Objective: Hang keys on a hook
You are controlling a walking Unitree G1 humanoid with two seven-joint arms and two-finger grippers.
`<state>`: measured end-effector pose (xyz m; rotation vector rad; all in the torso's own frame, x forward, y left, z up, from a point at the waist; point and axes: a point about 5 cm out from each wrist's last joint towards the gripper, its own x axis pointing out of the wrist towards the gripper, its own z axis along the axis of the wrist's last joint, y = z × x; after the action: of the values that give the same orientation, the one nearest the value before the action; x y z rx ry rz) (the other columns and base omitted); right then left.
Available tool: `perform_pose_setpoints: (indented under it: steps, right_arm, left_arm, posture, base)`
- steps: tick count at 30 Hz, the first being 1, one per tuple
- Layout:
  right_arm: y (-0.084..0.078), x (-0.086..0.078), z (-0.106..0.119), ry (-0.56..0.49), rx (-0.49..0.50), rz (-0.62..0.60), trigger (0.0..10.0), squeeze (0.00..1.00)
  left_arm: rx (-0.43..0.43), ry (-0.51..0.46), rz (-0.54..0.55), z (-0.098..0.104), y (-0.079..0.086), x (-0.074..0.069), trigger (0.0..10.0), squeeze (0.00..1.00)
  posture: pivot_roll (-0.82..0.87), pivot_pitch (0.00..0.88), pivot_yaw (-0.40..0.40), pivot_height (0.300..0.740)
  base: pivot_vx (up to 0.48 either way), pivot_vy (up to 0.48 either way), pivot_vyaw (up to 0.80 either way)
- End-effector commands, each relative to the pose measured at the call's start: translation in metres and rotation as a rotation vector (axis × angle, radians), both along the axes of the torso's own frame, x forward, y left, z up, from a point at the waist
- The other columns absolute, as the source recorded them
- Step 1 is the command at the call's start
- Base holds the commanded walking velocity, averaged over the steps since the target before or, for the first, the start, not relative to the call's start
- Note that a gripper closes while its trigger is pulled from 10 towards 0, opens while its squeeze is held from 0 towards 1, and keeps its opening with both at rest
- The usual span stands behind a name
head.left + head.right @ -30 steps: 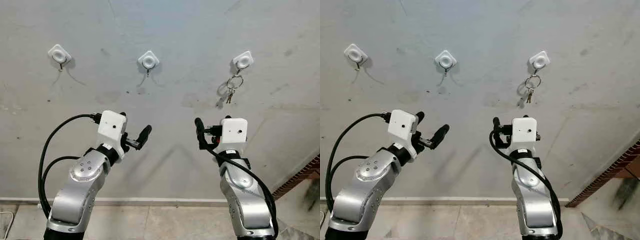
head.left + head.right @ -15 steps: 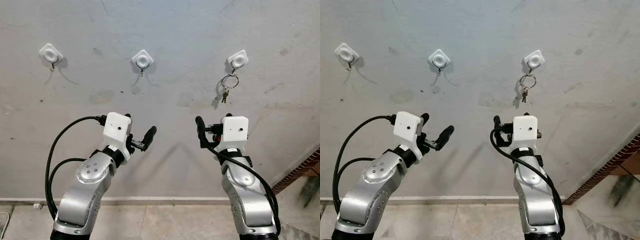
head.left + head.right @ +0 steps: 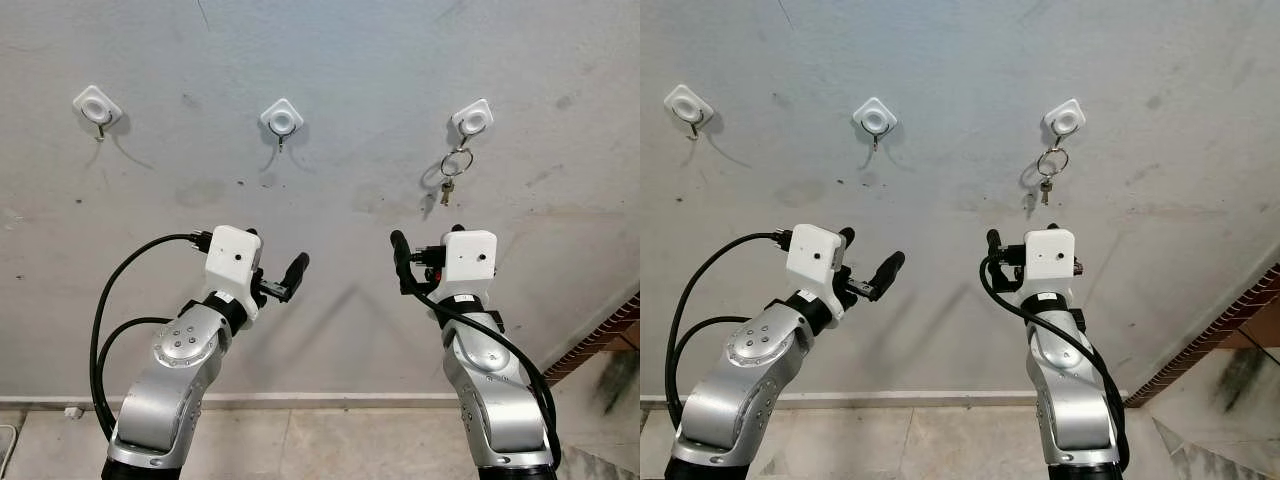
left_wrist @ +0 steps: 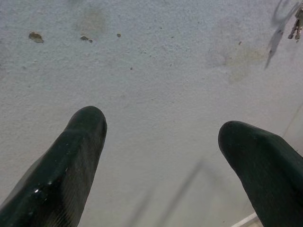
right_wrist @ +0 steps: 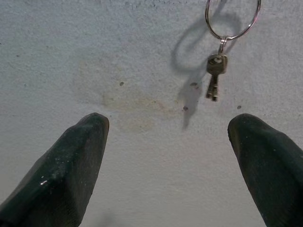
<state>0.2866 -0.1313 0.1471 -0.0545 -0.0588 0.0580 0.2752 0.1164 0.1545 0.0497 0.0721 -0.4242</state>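
Three white hooks sit on the grey wall (image 3: 330,60); the keys (image 3: 449,185) hang from the right hook (image 3: 471,119). Left end effector (image 3: 272,270) and right end effector (image 5: 165,156) are both spread wide, empty, below them.

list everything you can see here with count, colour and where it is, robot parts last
wall hooks: 3, white square pads with small metal hooks, in a row high on the wall
key ring with keys: 1, silver ring with small keys, hanging from the hook on the robot's right
wall: 1, grey, stained and speckled, straight ahead
skirting strip: 1, pale, along the foot of the wall
floor: beige tiles, below the wall
brick edge: 1, reddish brown, low at the far right
left claw: 1, black fingers open, holding nothing, raised before the wall
right claw: 1, black fingers open, holding nothing, just below the keys
arms: 2, silver with white wrist boxes and black cables
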Motion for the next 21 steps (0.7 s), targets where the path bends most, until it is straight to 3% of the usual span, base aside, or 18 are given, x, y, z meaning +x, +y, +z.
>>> perform_pose_setpoints:
  steps: [1, 21]
  right_arm:
    - [-0.0017, 0.0012, -0.0010, 0.007, -0.003, -0.006, 10.0, 0.00]
    - [-0.0028, 0.0025, 0.0002, 0.003, -0.009, -0.008, 10.0, 0.00]
  left_arm:
    - [0.006, -0.007, 0.003, 0.0012, -0.0013, 0.0011, 10.0, 0.00]
    - [0.009, -0.006, 0.011, 0.0010, -0.0013, 0.0016, 10.0, 0.00]
  posture:
    - [0.21, 0.018, -0.031, 0.740]
    - [0.21, 0.022, -0.033, 0.740]
  base:
    - [0.000, 0.000, 0.00]
    - [-0.289, 0.000, 0.00]
